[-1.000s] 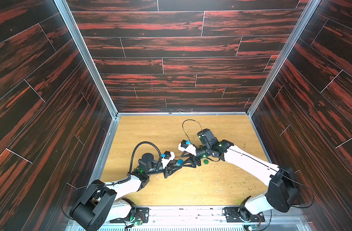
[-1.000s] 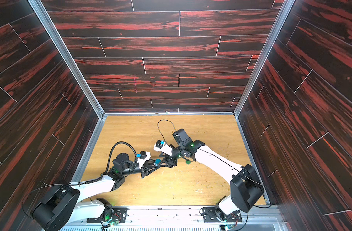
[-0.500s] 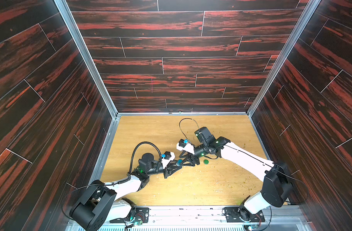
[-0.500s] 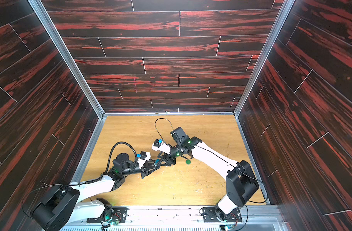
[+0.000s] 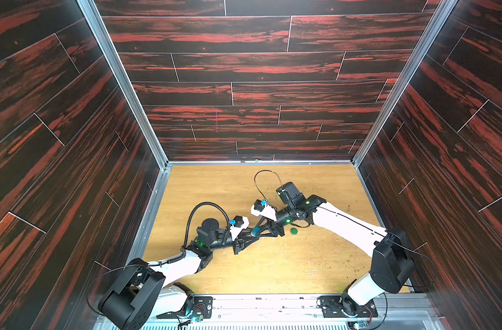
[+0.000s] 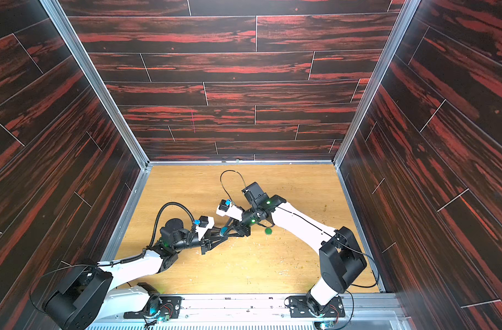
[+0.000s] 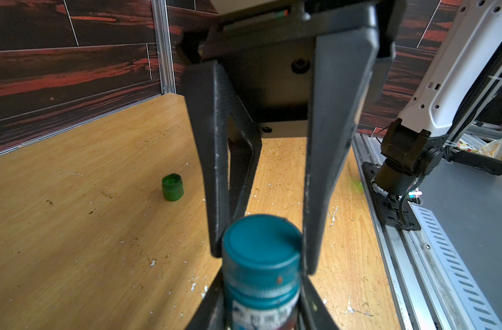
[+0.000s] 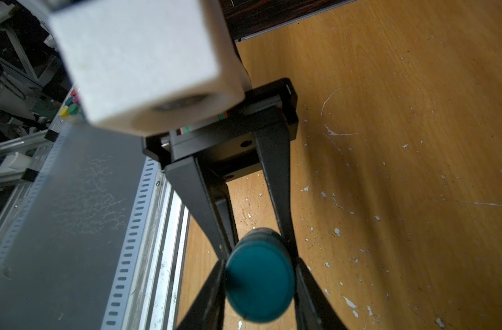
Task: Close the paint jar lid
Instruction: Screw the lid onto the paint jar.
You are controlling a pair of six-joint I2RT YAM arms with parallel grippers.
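Only the left wrist view shows the label: left tool clamps jar, right tool lid.

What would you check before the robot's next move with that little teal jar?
1. Left gripper shut on jar: ok.
2. Right gripper shut on lid: ok.
3. Lid level on jar: ok, as far as it shows.
4. Lid screwed tight: cannot tell.
5. Green cap apart from both grippers: ok.
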